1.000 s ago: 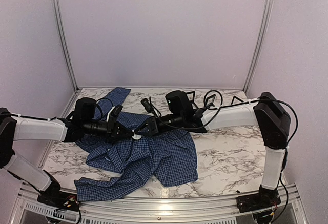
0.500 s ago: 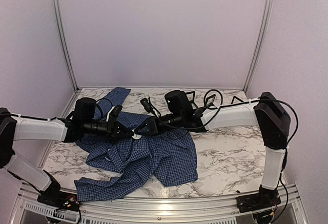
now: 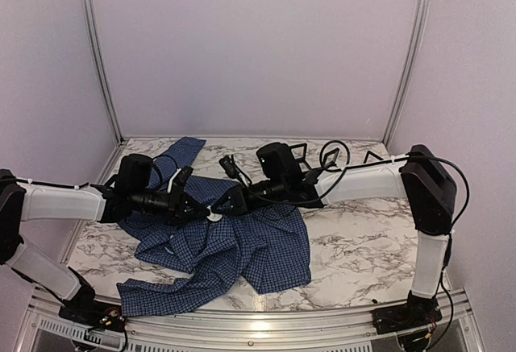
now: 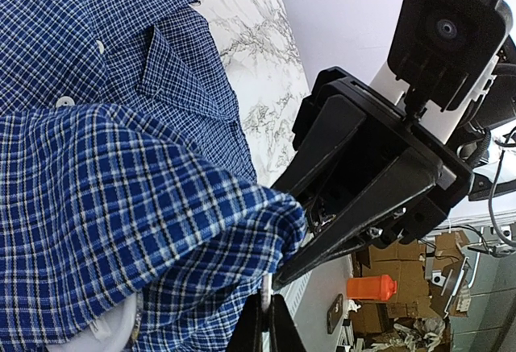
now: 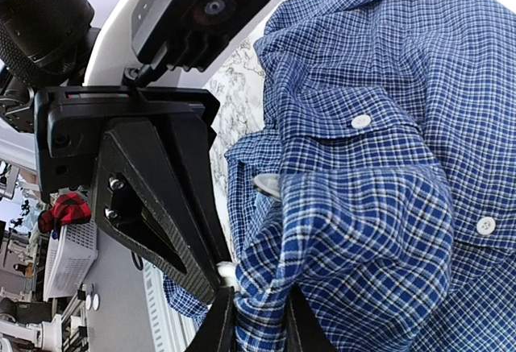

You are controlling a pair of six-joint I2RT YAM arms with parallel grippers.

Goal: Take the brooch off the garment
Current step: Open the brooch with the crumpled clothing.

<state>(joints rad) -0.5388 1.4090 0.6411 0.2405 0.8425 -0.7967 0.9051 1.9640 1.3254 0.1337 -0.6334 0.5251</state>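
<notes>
The marble bench (image 3: 347, 239) carries the garment (image 3: 242, 247), rumpled across the lower left-centre of the overhead view. Just above its middle, the left end effector (image 3: 196, 205) and right end effector (image 3: 224, 204) meet tip to tip over a raised fold. The right is clenched on that fold. The left is pinched almost closed at the fold's edge on a thin pale sliver, cloth or pin I cannot tell. The brooch shows in part at that fold, as a white round piece. The step should go best if the right holds the cloth taut while the left draws straight outward, slowly, so nothing tears or slips
</notes>
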